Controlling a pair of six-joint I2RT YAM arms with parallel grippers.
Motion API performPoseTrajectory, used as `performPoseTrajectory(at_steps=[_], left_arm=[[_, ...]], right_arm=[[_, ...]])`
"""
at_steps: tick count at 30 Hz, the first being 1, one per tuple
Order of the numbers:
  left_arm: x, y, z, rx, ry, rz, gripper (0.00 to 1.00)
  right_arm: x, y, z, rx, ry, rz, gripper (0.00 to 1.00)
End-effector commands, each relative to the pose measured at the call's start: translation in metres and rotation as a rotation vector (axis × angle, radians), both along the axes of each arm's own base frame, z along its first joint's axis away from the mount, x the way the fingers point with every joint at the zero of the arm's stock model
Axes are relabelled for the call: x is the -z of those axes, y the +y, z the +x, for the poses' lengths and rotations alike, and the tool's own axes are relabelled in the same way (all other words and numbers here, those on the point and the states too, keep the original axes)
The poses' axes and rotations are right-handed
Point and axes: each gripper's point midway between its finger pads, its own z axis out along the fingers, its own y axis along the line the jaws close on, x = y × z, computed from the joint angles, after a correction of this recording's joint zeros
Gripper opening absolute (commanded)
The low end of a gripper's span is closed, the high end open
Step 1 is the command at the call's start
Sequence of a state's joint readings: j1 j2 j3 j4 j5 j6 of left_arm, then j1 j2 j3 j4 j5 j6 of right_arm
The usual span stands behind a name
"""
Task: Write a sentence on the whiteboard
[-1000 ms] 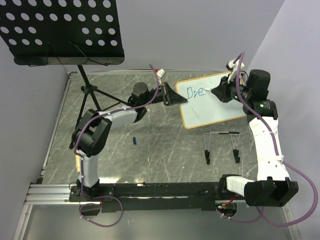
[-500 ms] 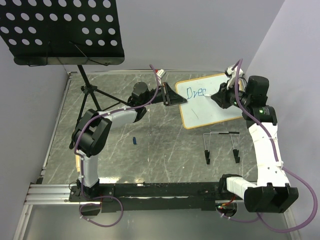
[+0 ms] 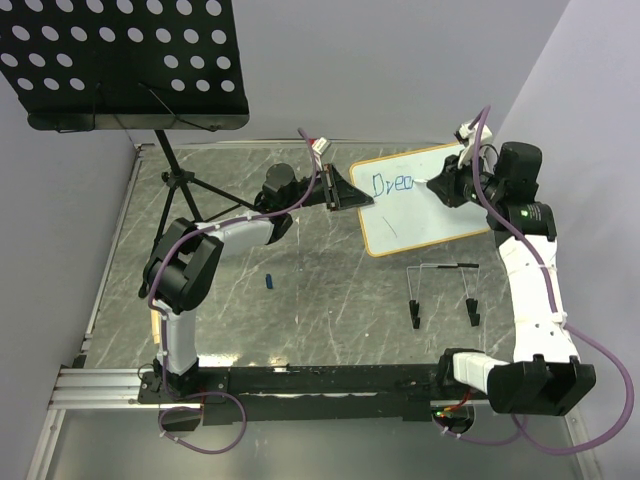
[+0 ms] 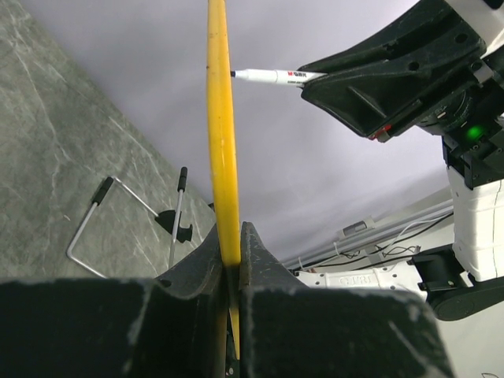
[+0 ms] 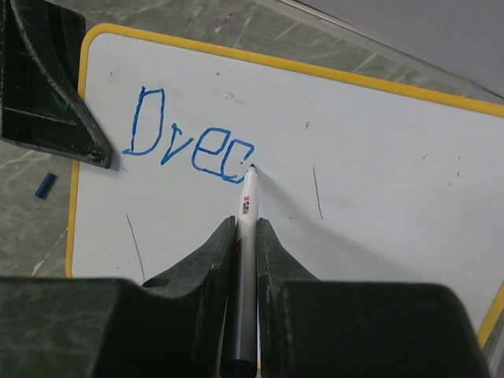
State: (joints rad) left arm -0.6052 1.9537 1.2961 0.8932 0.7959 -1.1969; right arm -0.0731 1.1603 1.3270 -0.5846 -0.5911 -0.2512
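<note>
White shells, black joint housings on left arm [image 3: 245,232], right arm [image 3: 535,290]. Purple cables [image 3: 486,130] along both. Green LED [image 4: 472,132] on right wrist. Black tapered fingers [image 5: 201,268] on right gripper [image 5: 246,224].

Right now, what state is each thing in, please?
whiteboard, clamped at one edge, partly written.
sentence, just begun, four blue letters.
marker, uncapped, tip touching the whiteboard.
left gripper, shut on the whiteboard's edge.
right gripper, shut on the marker.
wire stand, upright, apart from the whiteboard.
</note>
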Motion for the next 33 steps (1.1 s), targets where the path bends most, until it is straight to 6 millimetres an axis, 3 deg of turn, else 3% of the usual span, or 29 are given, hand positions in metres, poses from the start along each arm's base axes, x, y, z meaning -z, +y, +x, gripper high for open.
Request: performPoseTrajectory(at_steps=[1,8,25,29,33], left_arm=[[-0.068,0.007,-0.020,0.036,-0.201,-0.151,0.01],[-0.066,0.008,-0.019,0.036,-0.200,-0.150,0.01],[-0.070,0.008,-0.011,0.008,-0.202,-0.150,0.01],[-0.068,0.009,-0.012,0.008,-0.197,-0.146,0.01],[-0.066,0.009,-0.013,0.009,-0.195,-0.143,0.01]], right_arm=[[-0.021,-0.004,0.014,0.022,-0.050,0.010,0.00],[-0.015,-0.003,0.018,0.011,-0.028,0.019,0.00],[0.014,-0.014,-0.014,0.048,0.007,-0.009,0.00],[0.003,-0.023,-0.010,0.080,-0.019,-0.007,0.00],[-0.028,-0.015,-0.011,0.030,-0.078,0.037,0.00]])
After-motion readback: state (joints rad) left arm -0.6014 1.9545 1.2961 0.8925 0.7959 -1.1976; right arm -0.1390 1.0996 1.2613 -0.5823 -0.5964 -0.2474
